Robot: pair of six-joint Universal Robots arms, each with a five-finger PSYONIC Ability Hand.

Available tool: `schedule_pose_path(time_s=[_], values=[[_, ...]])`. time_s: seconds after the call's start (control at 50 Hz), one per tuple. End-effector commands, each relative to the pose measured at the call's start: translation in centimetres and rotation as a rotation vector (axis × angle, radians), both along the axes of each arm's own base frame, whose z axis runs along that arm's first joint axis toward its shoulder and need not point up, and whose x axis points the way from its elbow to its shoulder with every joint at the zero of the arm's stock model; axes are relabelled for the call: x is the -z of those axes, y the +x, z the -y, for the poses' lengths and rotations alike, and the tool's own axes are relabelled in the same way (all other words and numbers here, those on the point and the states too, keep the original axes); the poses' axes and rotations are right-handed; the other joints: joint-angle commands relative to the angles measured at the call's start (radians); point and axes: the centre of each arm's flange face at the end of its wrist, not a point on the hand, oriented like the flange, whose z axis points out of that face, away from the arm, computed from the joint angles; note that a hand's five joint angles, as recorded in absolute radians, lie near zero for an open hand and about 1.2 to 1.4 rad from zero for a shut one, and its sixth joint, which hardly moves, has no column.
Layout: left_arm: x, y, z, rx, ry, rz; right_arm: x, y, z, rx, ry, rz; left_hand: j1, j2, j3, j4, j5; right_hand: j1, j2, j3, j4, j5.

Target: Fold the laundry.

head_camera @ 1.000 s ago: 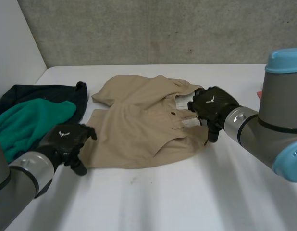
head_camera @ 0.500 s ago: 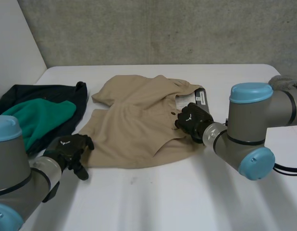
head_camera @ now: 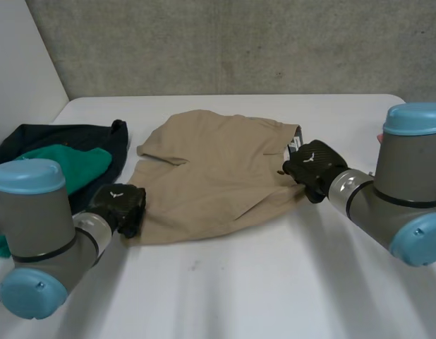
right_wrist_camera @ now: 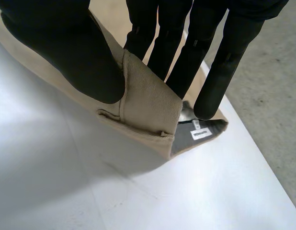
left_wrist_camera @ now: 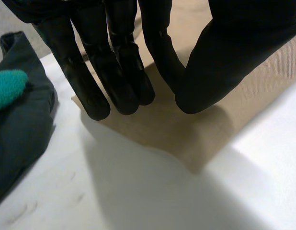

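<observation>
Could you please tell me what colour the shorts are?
The shorts are tan, clearest in the head view.

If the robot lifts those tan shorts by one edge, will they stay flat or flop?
Probably flop: the tan shorts lie in soft creases, and the waistband bends where the right hand pinches it. They look thin, so likely light. Pushed, they would probably bunch, not slide.

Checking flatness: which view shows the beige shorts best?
Head view: the whole beige shorts, spread out. Left wrist view has one corner at the fingertips of the left robot hand; right wrist view, the waistband pinched by the right robot hand.
</observation>
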Motion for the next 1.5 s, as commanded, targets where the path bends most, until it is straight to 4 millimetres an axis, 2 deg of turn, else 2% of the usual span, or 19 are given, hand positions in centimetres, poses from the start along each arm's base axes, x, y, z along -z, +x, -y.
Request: schedule_pose_path(time_s=[0.02,0.04,0.06,0.12,0.14,0.22,0.26,0.32,0.34,0.36,0.4,0.46,0.52,0.6,0.68,0.8,0.96,1.2,1.5], values=[[-4.8,0.0,-0.2,-0.004,-0.080,-0.049,-3.0,-0.8,-1.2,0.068,-0.028,0.052,0.234,0.201,0.209,0.199,0.235,0.298,0.224,0.212,0.200,0.228],[-5.9,0.1,-0.3,-0.006,-0.104,-0.064,-3.7,-1.0,-1.4,0.073,-0.039,0.058,0.234,0.201,0.209,0.199,0.235,0.298,0.224,0.212,0.200,0.228],[-8.4,0.3,-0.7,-0.013,-0.156,-0.100,-5.1,-1.1,-1.9,0.080,-0.063,0.072,0.234,0.201,0.209,0.199,0.235,0.298,0.224,0.212,0.200,0.228],[-12.2,0.6,-1.5,-0.019,-0.240,-0.159,-7.5,-1.4,-2.7,0.083,-0.100,0.097,0.234,0.201,0.209,0.199,0.235,0.298,0.224,0.212,0.200,0.228],[-14.8,0.8,-2.1,-0.016,-0.295,-0.195,-9.4,-1.6,-3.2,0.085,-0.137,0.124,0.234,0.201,0.209,0.199,0.235,0.298,0.224,0.212,0.200,0.228],[-19.2,1.5,-4.1,0.000,-0.373,-0.264,-13.0,-2.0,-4.5,0.085,-0.204,0.196,0.234,0.201,0.209,0.199,0.235,0.298,0.224,0.212,0.200,0.228],[-19.7,1.7,-4.7,0.003,-0.371,-0.281,-13.1,-2.0,-4.6,0.082,-0.195,0.205,0.234,0.201,0.209,0.199,0.235,0.298,0.224,0.212,0.200,0.228],[-17.7,1.6,-5.2,0.017,-0.269,-0.274,-11.0,-1.5,-4.7,0.077,-0.119,0.178,0.185,0.152,0.159,0.150,0.186,0.298,0.224,0.212,0.200,0.228],[-16.7,1.5,-5.3,0.019,-0.233,-0.266,-10.2,-1.4,-4.7,0.078,-0.094,0.168,-0.005,-0.037,-0.030,-0.039,-0.003,0.298,0.224,0.212,0.200,0.228],[-14.8,1.4,-5.6,0.020,-0.158,-0.241,-8.8,-1.3,-4.6,0.083,-0.054,0.148,-0.399,-0.431,-0.424,-0.433,-0.397,0.298,0.224,0.212,0.200,0.228],[-12.7,1.3,-6.3,0.024,-0.078,-0.211,-7.2,-1.4,-4.2,0.102,-0.017,0.129,-0.593,-0.626,-0.619,-0.628,-0.592,0.298,0.224,0.212,0.200,0.228],[-9.2,1.3,-8.0,0.034,0.054,-0.160,-4.8,-1.5,-3.5,0.160,0.018,0.106,-0.609,-0.641,-0.634,-0.643,-0.607,0.298,0.224,0.212,0.200,0.228],[-6.8,1.1,-9.4,0.054,0.126,-0.138,-3.6,-2.1,-2.4,0.237,0.004,0.103,-0.597,-0.629,-0.622,-0.631,-0.595,0.298,0.224,0.212,0.200,0.228],[-4.8,0.9,-10.6,0.076,0.166,-0.120,-3.3,-3.0,-1.4,0.286,-0.015,0.134,-0.544,-0.577,-0.569,-0.578,-0.542,0.298,0.224,0.212,0.200,0.228],[-3.7,0.2,-10.8,0.099,0.156,-0.111,-2.8,-3.2,-1.4,0.285,0.006,0.157,-0.547,-0.579,-0.572,-0.581,-0.545,0.298,0.224,0.212,0.200,0.228],[-2.4,-0.3,-8.6,0.063,0.118,-0.081,-1.9,-3.2,-2.1,0.267,0.042,0.155,-0.550,-0.582,-0.575,-0.584,-0.548,0.298,0.224,0.212,0.200,0.228],[-0.6,-1.1,-7.2,0.071,0.128,-0.025,-1.0,-3.4,-2.0,0.273,0.039,0.156,-0.559,-0.591,-0.584,-0.593,-0.557,0.298,0.224,0.212,0.200,0.228],[0.3,-2.5,-7.4,0.109,0.135,-0.009,-0.6,-3.4,-1.8,0.275,0.036,0.155,-0.582,-0.614,-0.607,-0.616,-0.580,0.298,0.224,0.212,0.200,0.228],[1.5,-3.1,-6.3,0.138,0.057,0.067,-0.3,-3.4,-1.8,0.274,0.035,0.159,-0.424,-0.456,-0.449,-0.458,-0.422,0.298,0.224,0.212,0.200,0.228]])
